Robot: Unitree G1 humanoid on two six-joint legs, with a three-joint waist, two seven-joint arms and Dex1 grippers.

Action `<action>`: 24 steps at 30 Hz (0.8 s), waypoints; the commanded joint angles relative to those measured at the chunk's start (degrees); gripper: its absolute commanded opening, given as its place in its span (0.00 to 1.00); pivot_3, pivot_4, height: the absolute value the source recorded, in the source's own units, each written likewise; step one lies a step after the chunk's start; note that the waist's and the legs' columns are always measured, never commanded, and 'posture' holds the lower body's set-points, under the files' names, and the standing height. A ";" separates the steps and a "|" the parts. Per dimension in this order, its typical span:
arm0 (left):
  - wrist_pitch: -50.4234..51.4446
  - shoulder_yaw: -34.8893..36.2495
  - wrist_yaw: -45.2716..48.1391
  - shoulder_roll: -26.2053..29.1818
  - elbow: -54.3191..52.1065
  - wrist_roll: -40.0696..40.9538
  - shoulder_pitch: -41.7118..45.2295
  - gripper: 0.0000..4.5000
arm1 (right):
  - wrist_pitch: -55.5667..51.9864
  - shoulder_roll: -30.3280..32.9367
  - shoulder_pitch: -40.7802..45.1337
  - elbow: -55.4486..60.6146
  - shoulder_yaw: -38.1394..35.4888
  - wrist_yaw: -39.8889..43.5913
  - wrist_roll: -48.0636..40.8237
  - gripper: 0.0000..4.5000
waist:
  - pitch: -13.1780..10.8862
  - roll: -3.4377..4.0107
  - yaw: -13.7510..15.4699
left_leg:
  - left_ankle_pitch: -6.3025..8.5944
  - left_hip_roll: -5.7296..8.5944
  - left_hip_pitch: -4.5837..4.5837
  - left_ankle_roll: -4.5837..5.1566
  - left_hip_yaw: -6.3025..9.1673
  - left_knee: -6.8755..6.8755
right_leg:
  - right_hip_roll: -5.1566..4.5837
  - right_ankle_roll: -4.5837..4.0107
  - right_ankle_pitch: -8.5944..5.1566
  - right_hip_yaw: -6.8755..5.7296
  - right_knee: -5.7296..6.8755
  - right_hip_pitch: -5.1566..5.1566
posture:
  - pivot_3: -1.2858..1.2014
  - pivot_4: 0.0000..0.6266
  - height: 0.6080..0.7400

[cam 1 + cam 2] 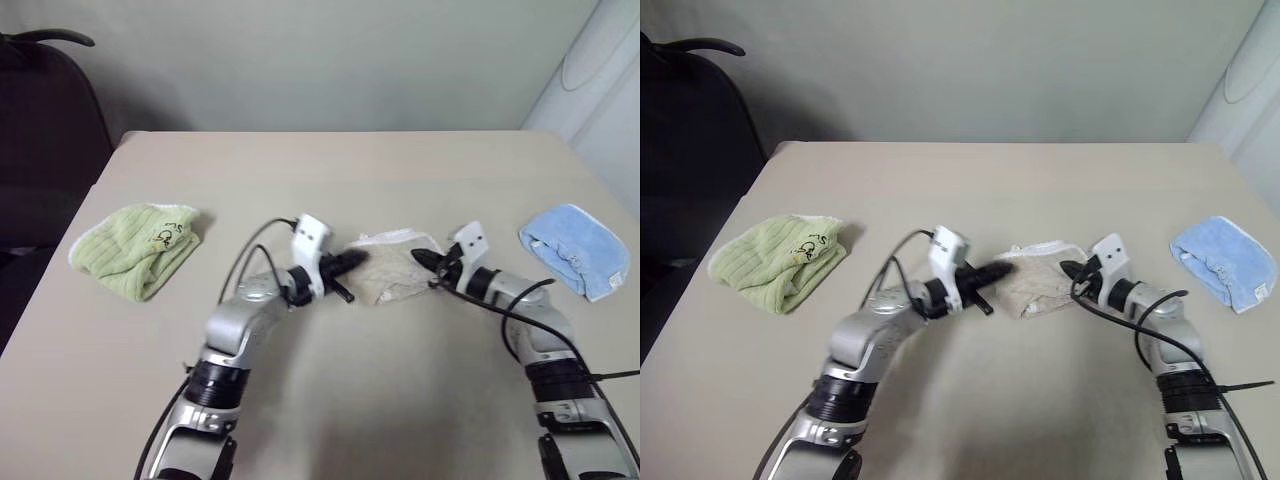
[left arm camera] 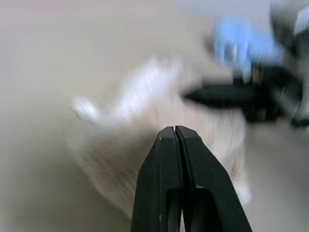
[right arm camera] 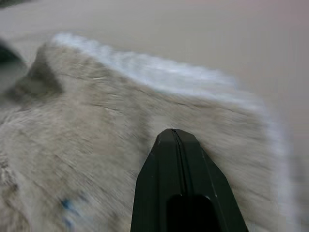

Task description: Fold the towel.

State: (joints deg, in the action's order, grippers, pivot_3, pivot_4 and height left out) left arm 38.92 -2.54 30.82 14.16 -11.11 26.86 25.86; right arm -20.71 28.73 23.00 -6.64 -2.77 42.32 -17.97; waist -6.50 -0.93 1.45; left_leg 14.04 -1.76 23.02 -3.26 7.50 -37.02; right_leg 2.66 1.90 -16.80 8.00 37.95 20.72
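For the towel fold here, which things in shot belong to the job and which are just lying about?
Part of the job:
- beige towel, bunched at mid-table
- left claw, shut, at the towel's left end
- right claw, shut, at its right end

Lying about:
- green ribbed cloth, on the table's left side
- light-blue cloth, on its right side
- dark chair beside the table

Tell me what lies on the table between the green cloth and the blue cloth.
The beige towel lies crumpled between the green cloth and the blue cloth, with the left tool and right tool at its two sides, seen in both eye views.
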 commanded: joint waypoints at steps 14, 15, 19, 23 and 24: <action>1.60 11.07 -2.12 9.96 -12.10 3.19 -17.13 0.02 | -22.79 6.90 4.97 -5.21 -6.14 7.23 -12.65 1.00 | -0.02 -0.04 -0.21 | 0.01 0.01 -0.12 0.01 -0.03 0.06 | 0.01 0.07 -0.04 0.11 0.02 -0.02 | 0.52 0.24 1.00; 1.67 11.07 -2.27 10.21 -12.68 3.20 -18.06 0.02 | -22.07 7.29 5.20 -6.21 -4.95 8.58 -11.84 1.00 | -0.02 -0.04 -0.21 | 0.01 0.01 -0.12 0.01 -0.03 0.07 | 0.01 0.07 -0.04 0.11 0.02 -0.01 | 0.52 0.24 1.00; 2.28 10.56 -4.27 10.25 -12.95 2.49 -19.85 0.02 | -20.27 7.80 7.04 -10.84 -1.21 12.80 -9.39 1.00 | -0.02 -0.04 -0.17 | 0.02 0.01 -0.12 0.03 -0.01 0.06 | 0.01 0.06 -0.04 0.08 0.04 -0.03 | 0.52 0.24 1.00; 2.56 10.18 -5.68 9.40 -15.12 3.35 -21.48 0.02 | -17.73 6.50 9.60 -15.89 2.41 15.09 -6.18 1.00 | 0.00 -0.08 -0.54 | 0.02 0.01 -0.13 0.03 -0.03 0.06 | 0.02 0.06 -0.04 0.09 0.06 -0.02 | 0.52 0.24 1.00; 2.75 10.11 -6.04 9.28 -15.53 3.39 -21.87 0.02 | -17.28 6.08 10.04 -16.49 3.04 15.59 -5.68 1.00 | 0.00 -0.08 -0.58 | 0.02 0.00 -0.14 0.03 -0.02 0.05 | 0.02 0.05 -0.03 0.08 0.07 -0.04 | 0.52 0.24 1.00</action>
State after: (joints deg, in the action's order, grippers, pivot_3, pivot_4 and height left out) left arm 41.43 7.56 25.51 23.62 -23.57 29.70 4.32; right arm -38.96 35.18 32.65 -22.07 -1.15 56.54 -24.84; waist -6.50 -1.00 0.87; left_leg 14.06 -1.76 22.87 -3.23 7.48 -36.96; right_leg 2.69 1.95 -16.83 8.08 38.01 20.67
